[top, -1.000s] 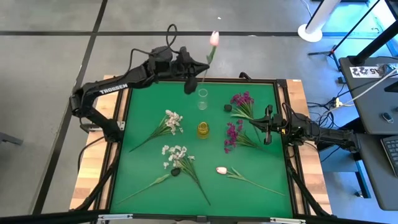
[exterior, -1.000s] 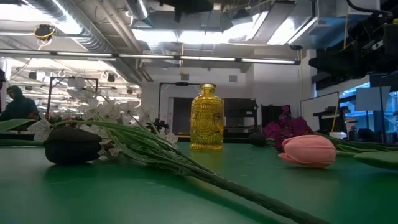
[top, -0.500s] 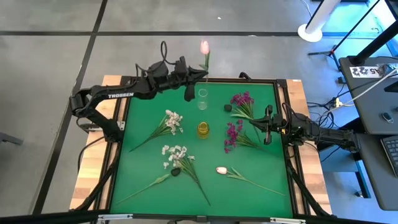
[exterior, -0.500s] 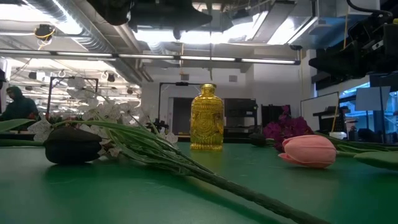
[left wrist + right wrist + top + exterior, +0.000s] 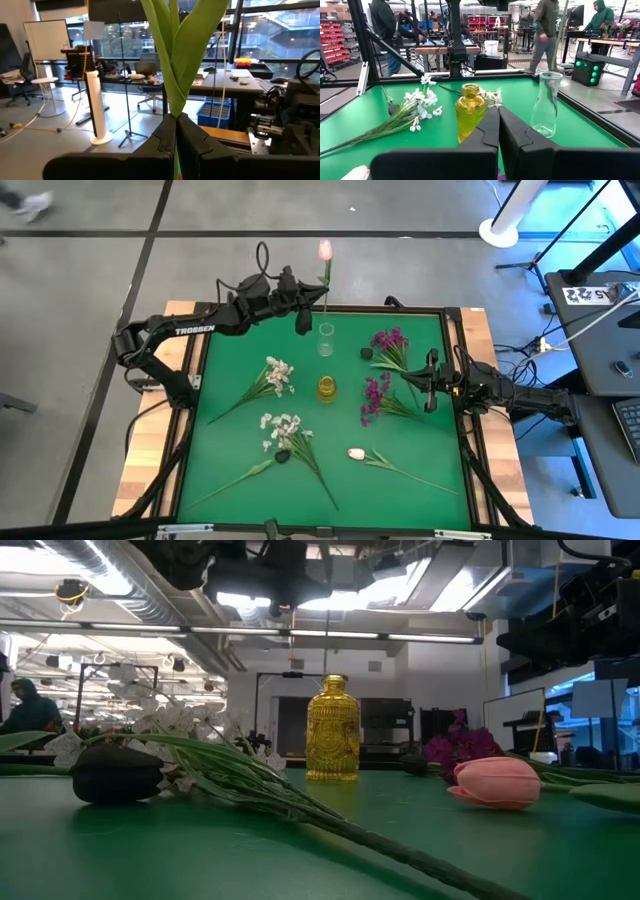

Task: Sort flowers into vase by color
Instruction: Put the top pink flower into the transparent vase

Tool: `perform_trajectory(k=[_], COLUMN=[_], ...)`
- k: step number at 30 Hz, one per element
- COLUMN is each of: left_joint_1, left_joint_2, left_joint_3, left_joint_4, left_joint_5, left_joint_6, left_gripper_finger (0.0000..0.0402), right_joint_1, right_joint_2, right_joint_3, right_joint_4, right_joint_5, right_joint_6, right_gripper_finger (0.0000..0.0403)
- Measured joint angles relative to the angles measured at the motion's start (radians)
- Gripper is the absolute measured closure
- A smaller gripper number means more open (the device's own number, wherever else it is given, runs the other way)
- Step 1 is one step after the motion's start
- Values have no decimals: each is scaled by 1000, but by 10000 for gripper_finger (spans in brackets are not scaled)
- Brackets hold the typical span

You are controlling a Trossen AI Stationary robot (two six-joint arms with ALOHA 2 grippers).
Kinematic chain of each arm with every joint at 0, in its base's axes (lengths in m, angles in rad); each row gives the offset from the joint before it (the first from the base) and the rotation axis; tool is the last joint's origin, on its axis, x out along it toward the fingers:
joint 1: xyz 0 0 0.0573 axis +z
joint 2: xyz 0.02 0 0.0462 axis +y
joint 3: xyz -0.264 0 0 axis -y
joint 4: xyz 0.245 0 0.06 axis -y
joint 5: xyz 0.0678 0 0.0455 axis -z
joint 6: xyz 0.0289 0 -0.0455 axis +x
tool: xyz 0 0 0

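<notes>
The green tabletop (image 5: 230, 450) carries most of the flowers. Two white sprays lie on its left half, one (image 5: 277, 373) near the middle and one (image 5: 283, 427) nearer the front edge. Two magenta clusters lie on the right half, one (image 5: 390, 340) toward the back and one (image 5: 375, 393) just in front of it, and a pink tulip (image 5: 356, 453) lies at the front right. The left arm reaches along the back edge of the tabletop. Its left pincer (image 5: 303, 297) is closed tight on the green stem of another pink tulip (image 5: 325, 251), held upright with the bud above the clear glass vase (image 5: 326, 339) that stands near the back edge. In the left wrist view the stem and leaves (image 5: 176, 55) rise straight out from between the pressed-together fingers (image 5: 164, 140). The right pincer (image 5: 431, 383) waits at the right side of the tabletop beside the magenta clusters, closed and empty. The small yellow vase (image 5: 327, 388) stands at the centre.
</notes>
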Motion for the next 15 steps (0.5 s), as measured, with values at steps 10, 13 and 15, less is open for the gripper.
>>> perform_trajectory(k=[10,13,15], left_joint_1=[34,33,31], left_joint_2=[0,0,0], left_joint_3=[-130,-174,-187], left_joint_4=[166,233,246], left_joint_5=[32,37,54], left_joint_6=[-64,-85,-88], left_gripper_finger=[401,401,401], right_joint_1=[0,0,0], right_joint_2=[0,0,0], right_joint_3=[0,0,0], right_joint_4=[0,0,0], right_joint_5=[0,0,0], right_joint_6=[0,0,0], right_gripper_finger=[402,402,402])
